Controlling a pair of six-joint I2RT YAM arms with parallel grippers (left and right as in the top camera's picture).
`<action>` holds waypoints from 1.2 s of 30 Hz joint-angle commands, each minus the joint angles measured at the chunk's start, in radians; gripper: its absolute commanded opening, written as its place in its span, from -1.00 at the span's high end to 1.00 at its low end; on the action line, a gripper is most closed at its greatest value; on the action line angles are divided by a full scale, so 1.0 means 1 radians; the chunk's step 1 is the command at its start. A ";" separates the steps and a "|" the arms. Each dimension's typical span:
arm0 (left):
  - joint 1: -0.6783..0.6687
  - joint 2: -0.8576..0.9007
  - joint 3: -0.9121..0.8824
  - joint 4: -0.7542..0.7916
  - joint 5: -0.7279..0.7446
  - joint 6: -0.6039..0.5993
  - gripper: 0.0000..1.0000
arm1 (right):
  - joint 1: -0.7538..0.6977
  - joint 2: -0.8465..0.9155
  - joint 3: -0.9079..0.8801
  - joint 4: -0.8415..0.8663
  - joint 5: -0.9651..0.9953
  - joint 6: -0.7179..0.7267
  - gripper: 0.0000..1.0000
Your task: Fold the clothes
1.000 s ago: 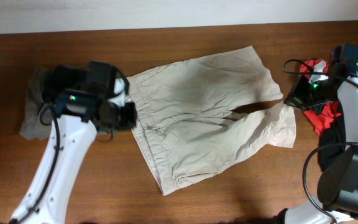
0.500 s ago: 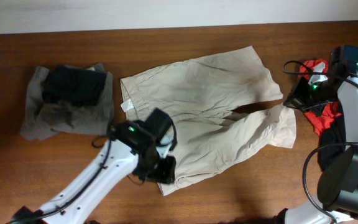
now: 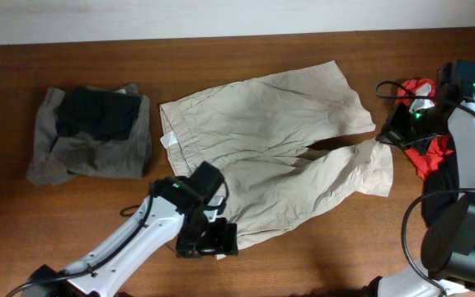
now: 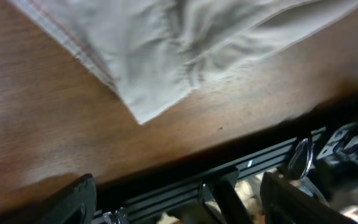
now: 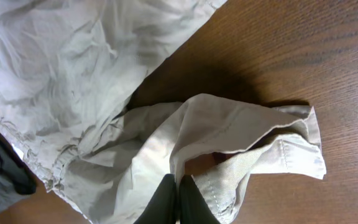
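Khaki shorts (image 3: pixel 270 157) spread flat at centre of bench (image 3: pixel 56 239), waistband toward 8 o'clock, legs toward 2 o'clock. Your left pincer (image 3: pixel 209 241) sits at shorts' 7 o'clock corner, fingers (image 4: pixel 82 199) wide apart, nothing between; cloth corner lies just ahead, untouched. Your right pincer (image 3: pixel 388 134) at shorts' 3 o'clock, clamped tight on lower leg hem, fabric bunched there. Grey piece (image 3: pixel 52 161) with black piece (image 3: pixel 97 115) on top at bench's 9 o'clock. Red piece (image 3: pixel 425 155) at bench's 3 o'clock edge, beside your right arm
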 commanded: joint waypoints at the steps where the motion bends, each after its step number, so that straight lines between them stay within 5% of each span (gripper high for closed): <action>1: 0.074 -0.007 -0.064 0.034 0.075 -0.029 -0.71 | 0.001 -0.010 0.021 -0.003 0.001 0.005 0.92; 19: 0.150 0.235 -0.101 0.175 0.188 -0.082 -0.64 | 0.001 -0.011 0.021 -0.003 0.001 0.005 0.92; 25: 0.150 0.248 -0.100 0.201 0.187 -0.084 -0.33 | 0.001 -0.011 0.021 -0.003 0.001 0.005 0.92; 30: 0.150 0.248 -0.100 0.208 0.165 -0.105 0.12 | 0.001 -0.011 0.021 -0.003 0.001 0.005 0.92; 36: 0.164 0.248 -0.100 0.230 0.124 -0.128 0.37 | 0.001 -0.011 0.021 -0.006 0.001 0.005 0.92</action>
